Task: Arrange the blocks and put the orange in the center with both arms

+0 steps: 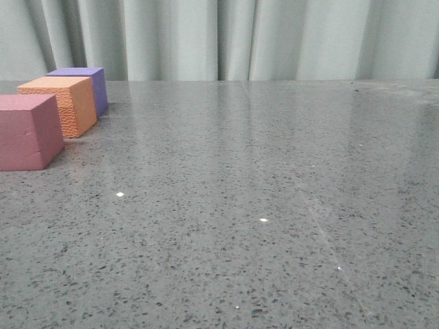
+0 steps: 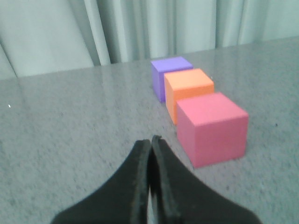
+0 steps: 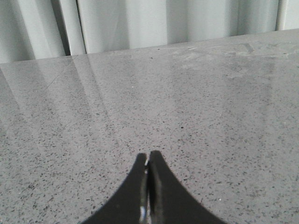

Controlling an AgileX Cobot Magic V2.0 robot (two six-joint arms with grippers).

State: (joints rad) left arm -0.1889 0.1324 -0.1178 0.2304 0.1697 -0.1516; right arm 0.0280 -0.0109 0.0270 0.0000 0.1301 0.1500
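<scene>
From the front you see three foam cubes in a row along the left edge of the grey speckled worktop (image 1: 260,205), the row running toward the far edge: pinkish-red cube (image 1: 27,131) nearest, rough orange cube (image 1: 60,104) in the middle, purple cube (image 1: 86,86) farthest.

In your left wrist view the left gripper (image 2: 150,142) is closed on nothing, near the pinkish-red cube.

In the right wrist view the right gripper (image 3: 148,156) is closed, empty, over bare worktop.

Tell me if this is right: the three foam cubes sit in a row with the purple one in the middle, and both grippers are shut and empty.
Not quite. The orange cube sits in the middle, between the purple cube and pinkish-red cube, as the left wrist view shows. The rest holds.
</scene>
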